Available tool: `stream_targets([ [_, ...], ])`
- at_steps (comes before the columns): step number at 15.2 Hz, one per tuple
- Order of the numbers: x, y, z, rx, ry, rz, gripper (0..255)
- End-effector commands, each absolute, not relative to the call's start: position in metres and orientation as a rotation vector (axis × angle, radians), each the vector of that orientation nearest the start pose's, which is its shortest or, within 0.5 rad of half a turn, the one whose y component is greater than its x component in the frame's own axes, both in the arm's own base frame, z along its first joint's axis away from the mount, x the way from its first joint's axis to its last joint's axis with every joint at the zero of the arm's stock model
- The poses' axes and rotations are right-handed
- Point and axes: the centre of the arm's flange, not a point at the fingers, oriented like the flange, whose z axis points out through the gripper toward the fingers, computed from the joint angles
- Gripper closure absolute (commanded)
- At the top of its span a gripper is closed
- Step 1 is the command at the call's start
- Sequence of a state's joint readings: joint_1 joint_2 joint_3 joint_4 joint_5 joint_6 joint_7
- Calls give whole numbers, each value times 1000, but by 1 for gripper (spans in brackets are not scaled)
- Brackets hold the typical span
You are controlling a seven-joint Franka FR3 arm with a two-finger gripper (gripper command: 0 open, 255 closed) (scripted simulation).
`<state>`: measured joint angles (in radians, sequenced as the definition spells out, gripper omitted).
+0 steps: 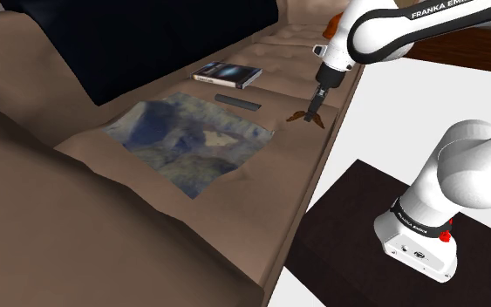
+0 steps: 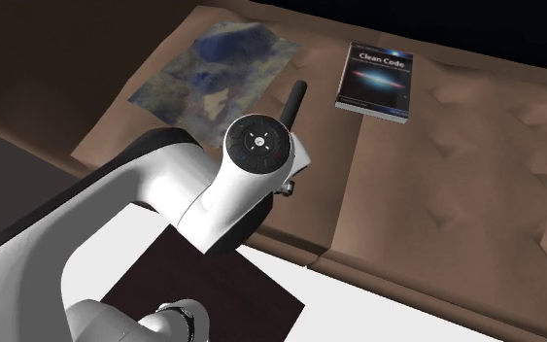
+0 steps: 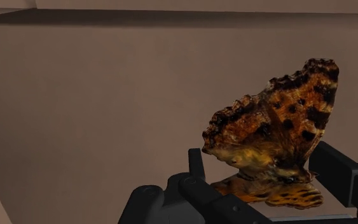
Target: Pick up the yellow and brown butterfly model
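Observation:
The butterfly model (image 3: 276, 137) has orange-brown wings with dark spots and paler yellowish patches. It sits between my two black fingers (image 3: 196, 164), one wing raised and the other lying flat below it, and both fingers reach the wing edges. In the shoulder view my gripper (image 1: 315, 112) points straight down at the butterfly (image 1: 305, 118), which is at the near edge of the brown couch seat (image 1: 269, 166). Brown wing tips stick out on both sides of the fingertips. In the second exterior view the arm's wrist (image 2: 256, 148) hides the hand.
A dark slim remote (image 1: 237, 102) (image 2: 293, 101) lies just beyond the butterfly. A book (image 1: 227, 74) (image 2: 375, 78) lies farther back. A blue-grey patterned cloth (image 1: 191, 139) (image 2: 213, 73) covers the seat's middle. The dark stand (image 1: 392, 235) is beside the couch.

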<state>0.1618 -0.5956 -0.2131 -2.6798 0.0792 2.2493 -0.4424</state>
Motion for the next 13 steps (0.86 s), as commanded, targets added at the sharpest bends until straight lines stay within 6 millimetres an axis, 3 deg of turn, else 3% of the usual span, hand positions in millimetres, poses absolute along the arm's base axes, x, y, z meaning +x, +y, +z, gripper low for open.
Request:
stream_targets([
  [1, 371, -15, 440, -2932, -553, -283, 255],
  [11, 371, -15, 492, -2932, -553, -283, 255],
  [13, 371, -15, 493, -2932, -553, -283, 255],
])
